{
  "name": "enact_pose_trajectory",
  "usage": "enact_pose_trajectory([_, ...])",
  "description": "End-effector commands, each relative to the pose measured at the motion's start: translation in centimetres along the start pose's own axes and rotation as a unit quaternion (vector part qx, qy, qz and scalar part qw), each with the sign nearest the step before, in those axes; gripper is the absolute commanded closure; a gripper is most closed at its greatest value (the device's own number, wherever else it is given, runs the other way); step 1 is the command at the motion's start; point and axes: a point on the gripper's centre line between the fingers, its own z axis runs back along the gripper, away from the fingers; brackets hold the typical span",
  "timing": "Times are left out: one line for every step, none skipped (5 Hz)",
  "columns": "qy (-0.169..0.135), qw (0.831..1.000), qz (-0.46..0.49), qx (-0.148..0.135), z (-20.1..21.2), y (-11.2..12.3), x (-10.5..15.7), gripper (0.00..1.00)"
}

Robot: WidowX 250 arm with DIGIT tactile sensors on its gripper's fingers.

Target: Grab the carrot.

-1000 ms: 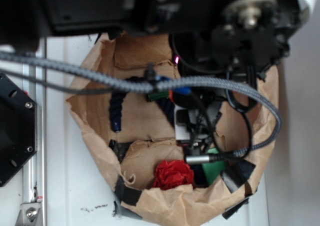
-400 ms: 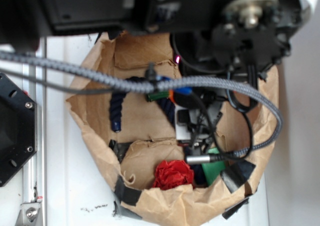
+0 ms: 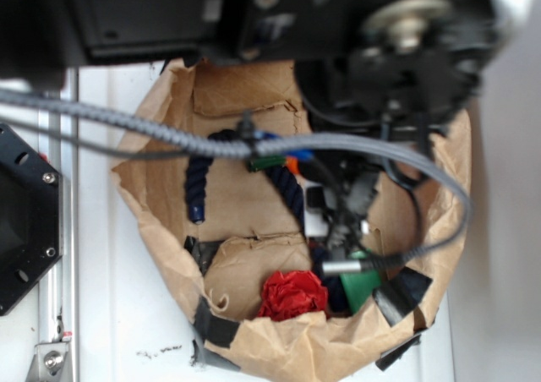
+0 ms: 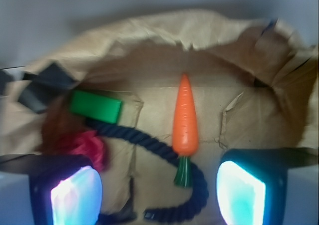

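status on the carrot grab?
Gripper open, above the bag, nothing held. Carrot flat on the bag floor between the pads, tip pointing away. Rope under its stem end; green block and red ball off to the side.

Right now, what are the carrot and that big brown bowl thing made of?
The carrot looks like smooth plastic: even orange colour, slight shine, dark green stem. The brown container looks like crumpled kraft paper: matte, creased, with torn edges and dark tape patches. The dark rope beside the carrot looks like twisted fibre, though the picture is blurry.
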Motion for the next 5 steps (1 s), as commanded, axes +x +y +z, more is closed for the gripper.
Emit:
enact_pose_trajectory([-0.013,0.999,0.034,0.018,-3.3,0.5,1.7,0.0])
enact_pose_trajectory([-0.006,0.999,0.03,0.028,-4.6,-0.8,1.1,0.0])
enact_pose_trajectory([-0.021,0.998,0.041,0.051,-5.6,-2.5,-0.5,0.0])
enact_pose_trajectory([-0.022,0.998,0.032,0.057,-5.8,-4.1,-3.2,0.0])
enact_pose_trajectory([-0.012,0.996,0.045,0.07,-5.8,-4.9,-4.3,0.0])
